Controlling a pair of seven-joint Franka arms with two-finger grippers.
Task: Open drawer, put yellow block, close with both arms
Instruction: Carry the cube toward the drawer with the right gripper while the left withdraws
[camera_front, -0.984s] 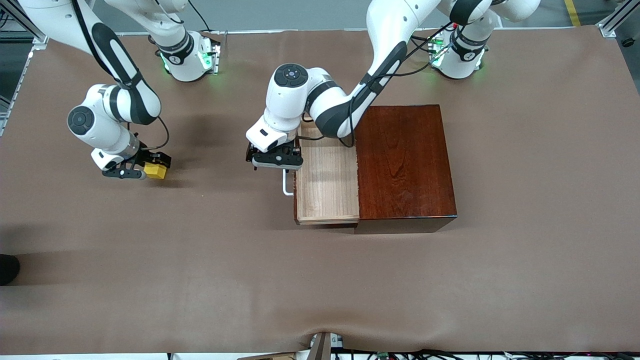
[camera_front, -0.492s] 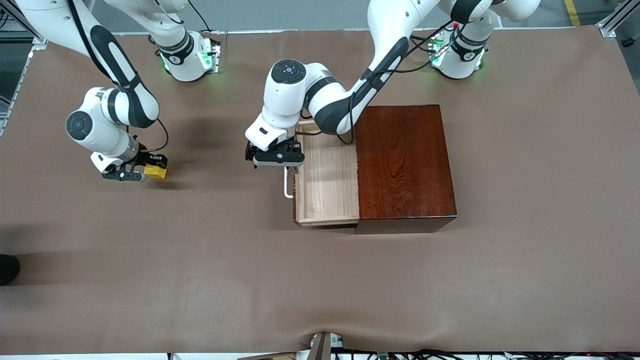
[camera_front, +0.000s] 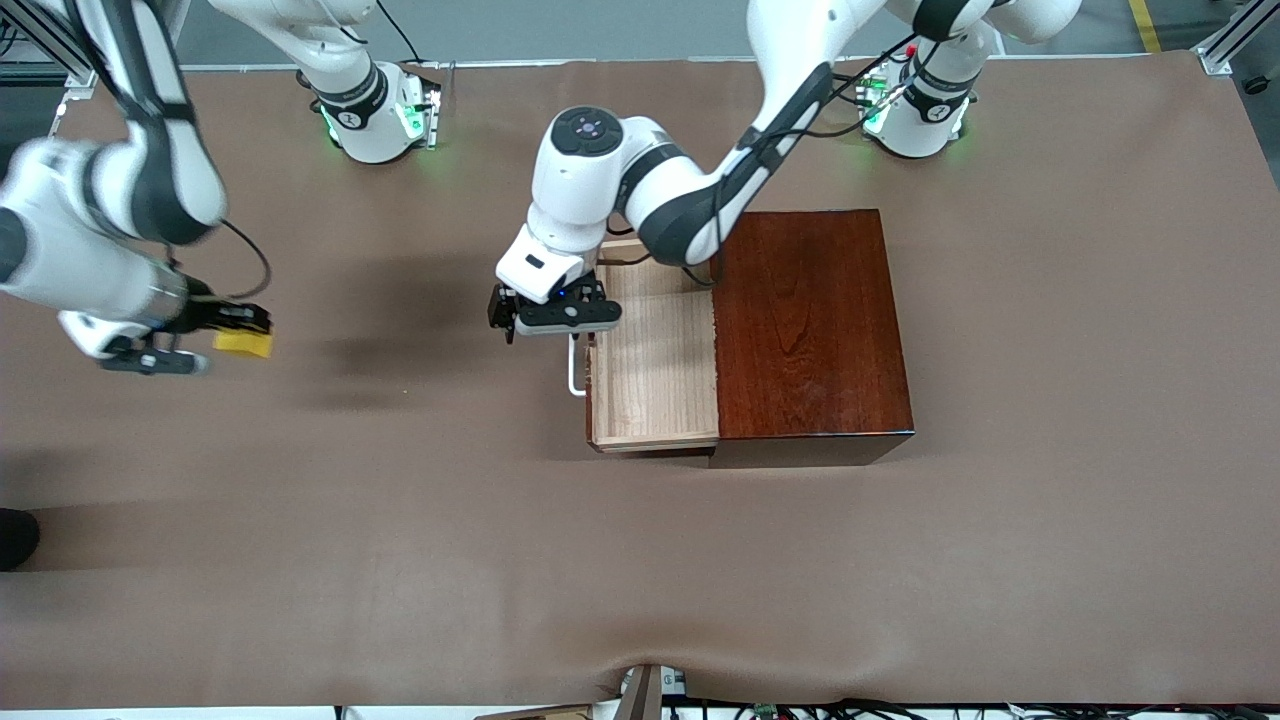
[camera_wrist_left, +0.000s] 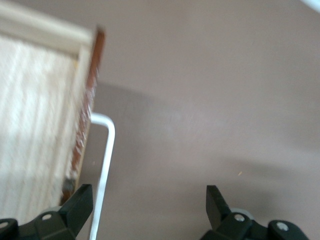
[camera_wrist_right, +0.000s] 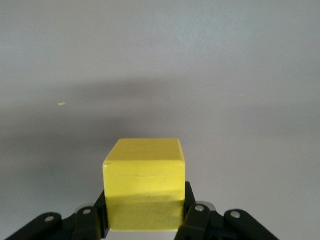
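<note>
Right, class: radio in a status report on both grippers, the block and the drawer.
Right gripper shut on yellow block, up over the table's right-arm end. Left gripper open at the white handle. Drawer open. Nothing in the way.

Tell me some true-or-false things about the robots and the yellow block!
1. The right gripper is shut on the yellow block. True.
2. The yellow block lies inside the drawer. False: it is held up over the table toward the right arm's end, and the drawer holds nothing.
3. The drawer is pulled out of the dark wooden box. True.
4. The left gripper is shut on the white handle. False: its fingers stand open, above the handle.
5. The wooden box has a block on top. False: its top is bare.
</note>
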